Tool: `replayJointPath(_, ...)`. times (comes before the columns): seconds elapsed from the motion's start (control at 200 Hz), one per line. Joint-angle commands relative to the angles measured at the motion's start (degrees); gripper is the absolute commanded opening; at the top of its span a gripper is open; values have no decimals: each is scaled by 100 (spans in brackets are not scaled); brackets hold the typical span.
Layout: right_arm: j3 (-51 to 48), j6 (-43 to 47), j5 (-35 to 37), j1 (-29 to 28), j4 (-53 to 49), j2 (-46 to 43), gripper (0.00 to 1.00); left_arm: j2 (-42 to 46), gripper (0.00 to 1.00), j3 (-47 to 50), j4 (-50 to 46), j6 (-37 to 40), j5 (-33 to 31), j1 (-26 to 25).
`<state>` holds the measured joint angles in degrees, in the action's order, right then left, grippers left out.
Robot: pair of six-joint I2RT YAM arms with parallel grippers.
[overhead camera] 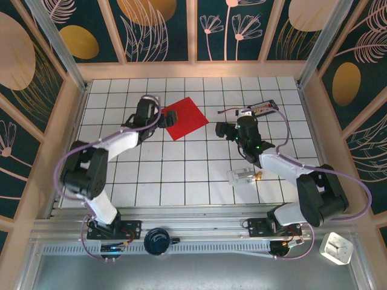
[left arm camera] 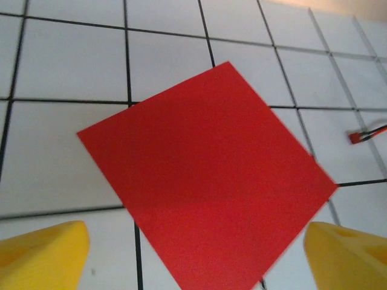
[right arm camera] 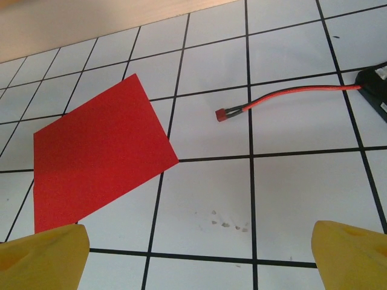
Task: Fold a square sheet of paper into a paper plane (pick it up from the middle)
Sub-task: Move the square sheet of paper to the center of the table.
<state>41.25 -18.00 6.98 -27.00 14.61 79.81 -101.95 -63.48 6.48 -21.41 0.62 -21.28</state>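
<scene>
The square sheet of paper (overhead camera: 186, 118) is bright red and lies flat, without a fold, on the white grid table, turned like a diamond. A paper plane is out of view. My left gripper (overhead camera: 162, 113) is at the sheet's left corner. In the left wrist view the sheet (left arm camera: 205, 175) lies between and ahead of the open left gripper (left arm camera: 196, 260), its yellow fingers (left arm camera: 42, 257) far apart. My right gripper (overhead camera: 222, 130) hovers to the right of the sheet, apart from it. In the right wrist view this gripper (right arm camera: 199, 260) is open over bare tile, with the sheet (right arm camera: 97, 154) at the left.
A small black battery pack (overhead camera: 261, 109) with a red cable (right arm camera: 290, 96) lies at the back right. A clear plastic piece (overhead camera: 242, 176) sits near the right arm. Wooden walls ring the table. A white timer (overhead camera: 336, 248) stands off the table at the near right.
</scene>
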Motion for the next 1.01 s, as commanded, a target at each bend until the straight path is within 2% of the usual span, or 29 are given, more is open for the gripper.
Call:
replayJointPath(0.0, 117, -99, -186, -4, 69, 61, 95, -680, 82, -833, -866, 503, -49, -69)
replayJointPath(0.24, 15, -283, -307, 40, 194, 145, 95, -1989, 77, -2231, -1801, 880, -46, -181)
replayJointPath(0.37, 15, -283, -307, 52, 130, 158, 95, -2235, 76, -2533, -2092, 813, 90, -257)
replayJointPath(0.595, -102, -291, -300, 154, 86, 96, 95, -1917, 76, -1732, -2026, 653, 92, -462)
replayJointPath(1.001, 26, -282, -502, 301, 2, 351, 94, -611, 74, 448, -1282, 34, 418, -911)
